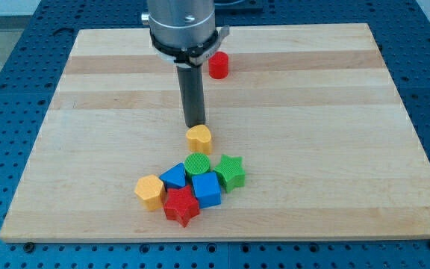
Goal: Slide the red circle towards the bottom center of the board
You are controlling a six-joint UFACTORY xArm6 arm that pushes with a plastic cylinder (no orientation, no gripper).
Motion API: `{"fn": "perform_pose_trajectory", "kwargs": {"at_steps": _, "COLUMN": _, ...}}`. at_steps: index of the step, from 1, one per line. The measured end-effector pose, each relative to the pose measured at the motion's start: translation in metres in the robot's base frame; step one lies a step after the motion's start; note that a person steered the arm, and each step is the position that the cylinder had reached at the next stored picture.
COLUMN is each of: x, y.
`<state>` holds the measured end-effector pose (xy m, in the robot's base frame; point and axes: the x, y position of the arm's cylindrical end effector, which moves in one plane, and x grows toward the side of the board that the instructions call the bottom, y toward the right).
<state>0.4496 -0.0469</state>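
The red circle is a short red cylinder near the view's top, just right of the centre line. My tip is the lower end of the dark rod, below and left of the red circle and well apart from it. The tip stands just above a yellow heart-like block. The arm's grey body hides part of the board beside the red circle.
A cluster sits near the view's bottom centre: green circle, green star, blue triangle-like block, blue cube, yellow hexagon, red star. The wooden board lies on a blue perforated table.
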Motion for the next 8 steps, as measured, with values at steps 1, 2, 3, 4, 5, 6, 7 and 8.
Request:
{"fn": "perform_pose_trajectory", "kwargs": {"at_steps": 1, "x": 0.032, "y": 0.012}}
{"fn": "perform_pose_trajectory", "kwargs": {"at_steps": 2, "x": 0.039, "y": 0.022}}
{"fn": "perform_pose_trajectory", "kwargs": {"at_steps": 3, "x": 0.023, "y": 0.022}}
{"fn": "perform_pose_trajectory", "kwargs": {"at_steps": 4, "x": -0.011, "y": 0.056}}
{"fn": "perform_pose_trajectory", "kwargs": {"at_steps": 5, "x": -0.049, "y": 0.109}}
{"fn": "perform_pose_trajectory", "kwargs": {"at_steps": 6, "x": -0.099, "y": 0.137}}
{"fn": "perform_pose_trajectory", "kwargs": {"at_steps": 7, "x": -0.158, "y": 0.132}}
{"fn": "perform_pose_trajectory", "kwargs": {"at_steps": 8, "x": -0.191, "y": 0.085}}
